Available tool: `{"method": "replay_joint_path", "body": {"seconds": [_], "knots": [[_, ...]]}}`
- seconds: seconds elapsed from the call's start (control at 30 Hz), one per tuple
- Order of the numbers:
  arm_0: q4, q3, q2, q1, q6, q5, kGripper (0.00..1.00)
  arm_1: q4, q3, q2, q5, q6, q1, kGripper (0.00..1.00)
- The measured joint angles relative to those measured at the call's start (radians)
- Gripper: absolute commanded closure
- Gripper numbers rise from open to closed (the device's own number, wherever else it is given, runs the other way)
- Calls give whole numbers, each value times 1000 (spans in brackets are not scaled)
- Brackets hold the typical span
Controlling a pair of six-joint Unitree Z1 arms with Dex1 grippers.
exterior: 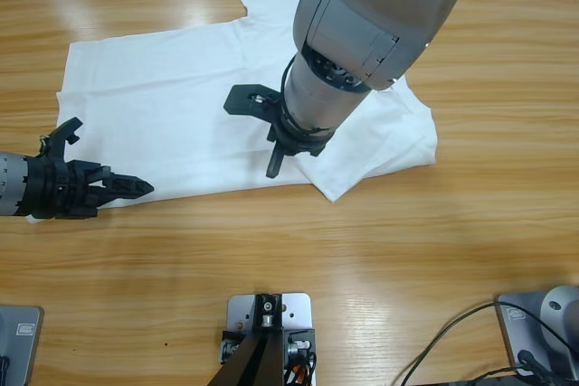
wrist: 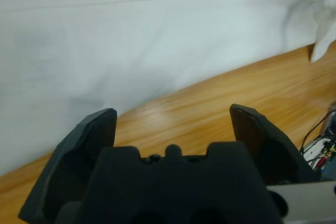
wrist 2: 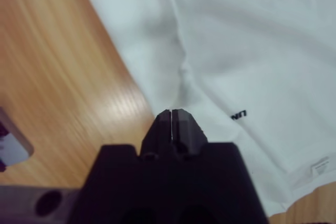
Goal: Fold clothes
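Two sets of fingers work one white T-shirt, which lies spread on the far half of the desk with its long axis from 9 to 3 o'clock in the high view. The left fingers stand apart on bare wood at the shirt's near edge, toward 8 o'clock of the cloth. That edge lies just ahead of them at about 1 o'clock, so this arm looks the nearer for lifting the 9 o'clock end. The right fingers are pressed together over the shirt's middle. Their wrist view shows the tips closed, dark lettering and a label beyond; whether cloth is pinched I cannot tell. The high view shows the 3 o'clock end rumpled and doubled over
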Motion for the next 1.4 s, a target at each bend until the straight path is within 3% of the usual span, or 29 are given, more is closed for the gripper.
{"method": "replay_joint_path", "body": {"seconds": [0.37, 0.63, 1.03, 1.1, 1.2, 1.4], "knots": [[-17, 13, 8, 0, 0, 0, 174, -2, -12, 88, 49, 21, 6, 1000], [-24, 21, 13, 0, 0, 4, 174, -2, -98, 137, 35, -2, -83, 1000], [-26, 40, 13, 0, 0, 4, 174, 6, -166, 208, 13, -7, -116, 1000], [-28, 40, 13, 0, 0, 4, 175, 15, -171, 203, 9, -7, -116, 1000], [-44, 40, 17, 0, 0, 4, 262, 45, -171, 159, 3, 0, -116, 1000], [-52, 40, 19, 0, 0, 4, 265, 87, -95, -14, 8, 87, -117, 1000]]}}
